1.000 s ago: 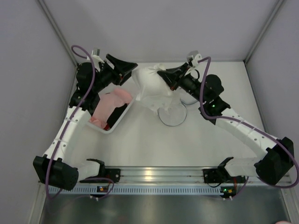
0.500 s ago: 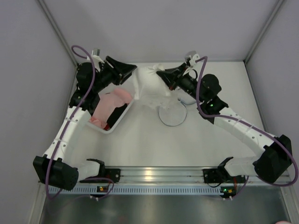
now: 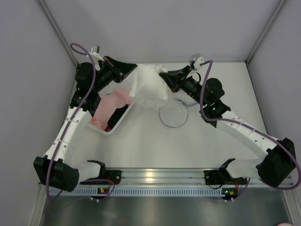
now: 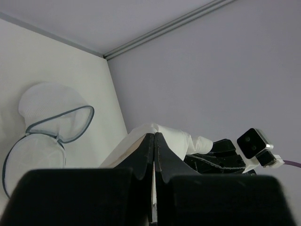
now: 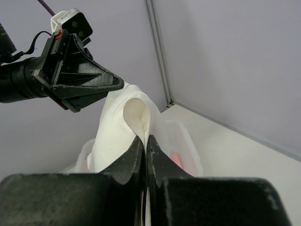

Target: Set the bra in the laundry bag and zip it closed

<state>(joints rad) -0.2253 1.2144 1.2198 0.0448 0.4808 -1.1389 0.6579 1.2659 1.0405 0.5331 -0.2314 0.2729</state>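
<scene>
The white bra hangs above the back of the table, stretched between both grippers. My left gripper is shut on its left edge, and white fabric shows pinched between the jaws of the left gripper. My right gripper is shut on the bra's right side, where a fold of the bra rises from the jaws of the right gripper. The laundry bag lies flat on the table below and to the right. In the left wrist view the laundry bag lies open in two round halves.
A clear plastic bin stands left of the bra, holding a pink cloth and a black-and-red item. The enclosure's back wall and corner posts stand close behind both grippers.
My left gripper has shut on the bra's left edge. The bra has been drawn up and to the left, uncovering more of the laundry bag.
</scene>
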